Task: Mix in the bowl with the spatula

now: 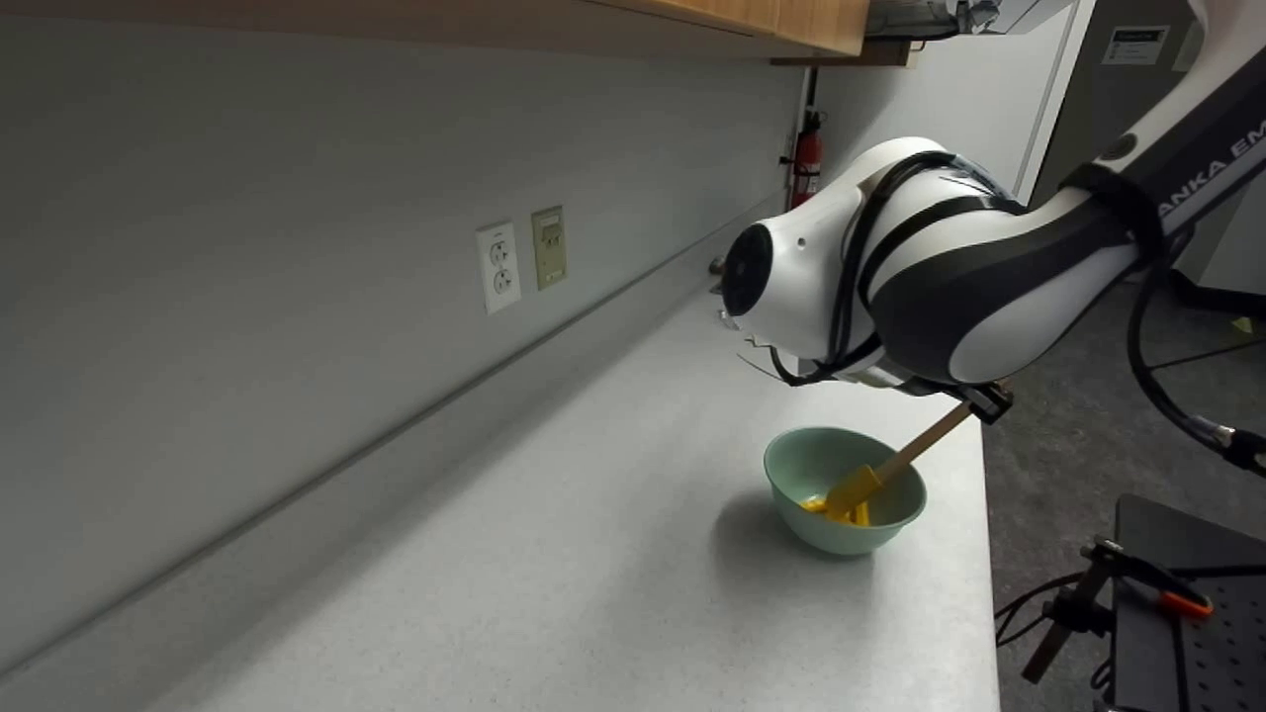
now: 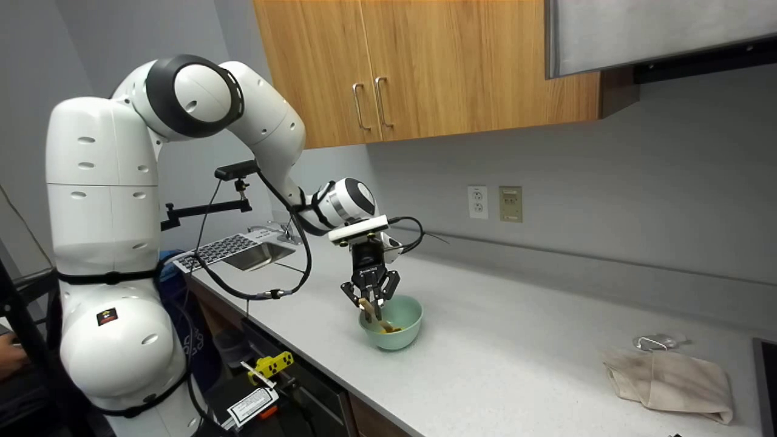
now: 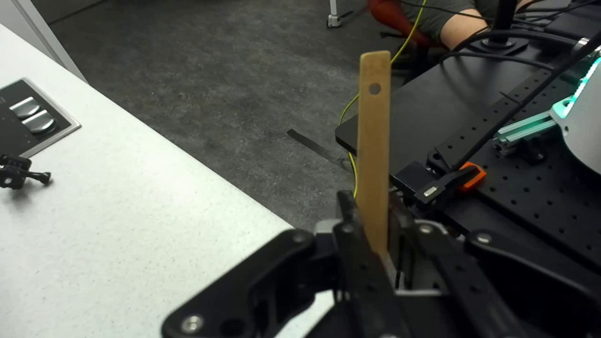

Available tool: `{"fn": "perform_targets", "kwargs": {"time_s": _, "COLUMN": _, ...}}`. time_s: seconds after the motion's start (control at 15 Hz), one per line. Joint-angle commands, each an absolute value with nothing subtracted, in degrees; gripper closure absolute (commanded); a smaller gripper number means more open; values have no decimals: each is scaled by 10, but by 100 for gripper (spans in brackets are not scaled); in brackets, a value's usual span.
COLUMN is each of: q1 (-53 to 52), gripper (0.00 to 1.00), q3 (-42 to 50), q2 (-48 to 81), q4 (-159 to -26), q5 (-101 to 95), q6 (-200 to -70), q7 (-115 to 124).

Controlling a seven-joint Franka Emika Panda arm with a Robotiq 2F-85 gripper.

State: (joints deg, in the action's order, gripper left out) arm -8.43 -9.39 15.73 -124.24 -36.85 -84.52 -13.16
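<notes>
Fingers (image 3: pixel 357 253) clamped on the spatula (image 3: pixel 374 155), which slants into the bowl (image 1: pixel 841 540), I judge mixing in hand and gentle circling next.

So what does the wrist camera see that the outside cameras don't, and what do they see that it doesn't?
Only the wrist view shows two silver knobs and the hole near the end of the spatula. Only the exterior views, both of them, show the bowl with yellow bits inside, the white outlet and the wooden cupboard. All the views share the gripper holding the spatula, and the counter.
</notes>
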Motion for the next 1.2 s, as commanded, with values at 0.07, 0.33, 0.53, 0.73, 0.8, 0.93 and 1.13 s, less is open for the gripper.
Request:
{"fn": "perform_targets", "kwargs": {"time_s": 0.07, "q1": -80, "gripper": 96, "q3": -89, "q2": 160, "q4": -1227, "q5": -356, "q6": -820, "q7": -128}}
{"fn": "perform_targets", "kwargs": {"time_s": 0.33, "q1": -86, "gripper": 96, "q3": -81, "q2": 143, "q4": -1233, "q5": -376, "q6": -823, "q7": -47}}
{"fn": "perform_targets", "kwargs": {"time_s": 0.53, "q1": -87, "gripper": 96, "q3": -81, "q2": 130, "q4": -1240, "q5": -374, "q6": -826, "q7": -14}}
{"fn": "perform_targets", "kwargs": {"time_s": 0.73, "q1": -88, "gripper": 96, "q3": -84, "q2": 120, "q4": -1244, "q5": -370, "q6": -826, "q7": -10}}
{"fn": "perform_targets", "kwargs": {"time_s": 0.8, "q1": -87, "gripper": 96, "q3": -86, "q2": 119, "q4": -1244, "q5": -368, "q6": -825, "q7": -19}}
{"fn": "perform_targets", "kwargs": {"time_s": 0.93, "q1": -89, "gripper": 96, "q3": -89, "q2": 125, "q4": -1242, "q5": -364, "q6": -823, "q7": -33}}
{"fn": "perform_targets", "kwargs": {"time_s": 1.13, "q1": -93, "gripper": 96, "q3": -95, "q2": 136, "q4": -1245, "q5": -362, "q6": -820, "q7": -51}}
